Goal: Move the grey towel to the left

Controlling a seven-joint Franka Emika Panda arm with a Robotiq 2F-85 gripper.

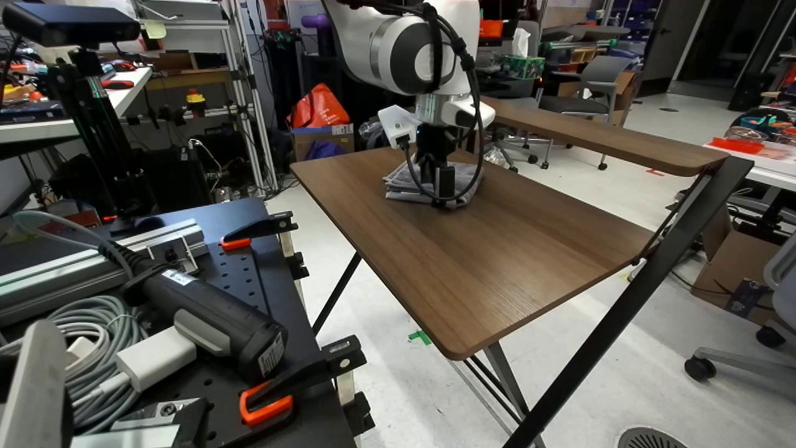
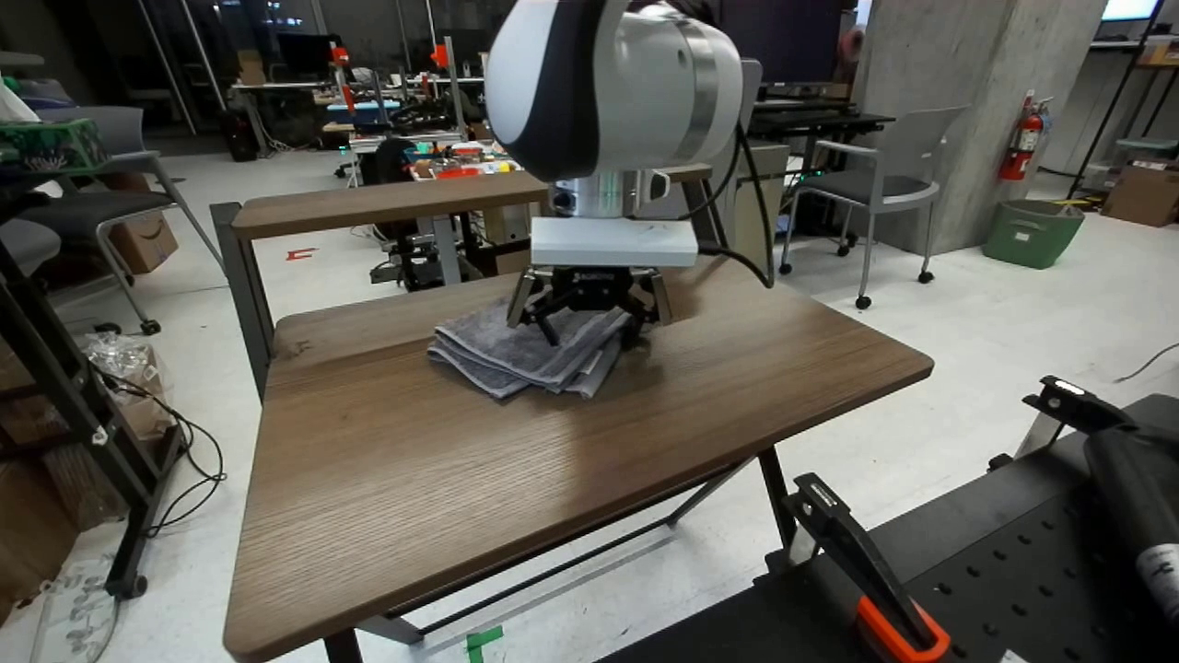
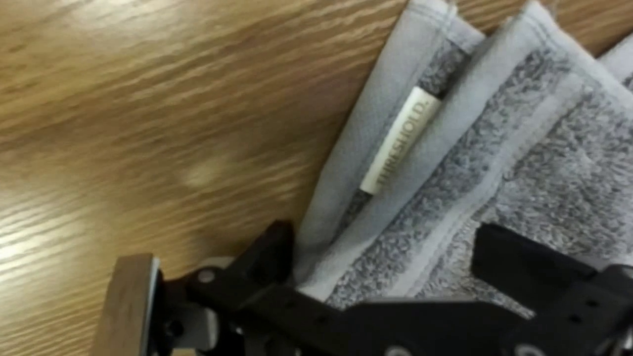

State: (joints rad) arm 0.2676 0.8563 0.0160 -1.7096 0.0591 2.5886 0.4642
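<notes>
The grey towel lies folded in layers on the brown table, seen in both exterior views point(image 1: 466, 177) point(image 2: 488, 345). In the wrist view the towel point(image 3: 445, 173) fills the right side, with a cream label on its hem. My gripper point(image 2: 593, 337) points down over one side of the towel and also shows in an exterior view point(image 1: 440, 200). In the wrist view the gripper point(image 3: 383, 237) is open. Its left finger is just beyond the towel's edge, low beside the cloth. Its right finger is over the towel's top. Whether that fingertip touches the cloth cannot be told.
The brown table point(image 1: 485, 267) has a raised shelf point(image 1: 597, 137) along one long side, on black metal legs. A black workbench point(image 1: 249, 267) with clamps, cables and a dark tool stands beside the table. Chairs point(image 2: 866, 184) stand behind.
</notes>
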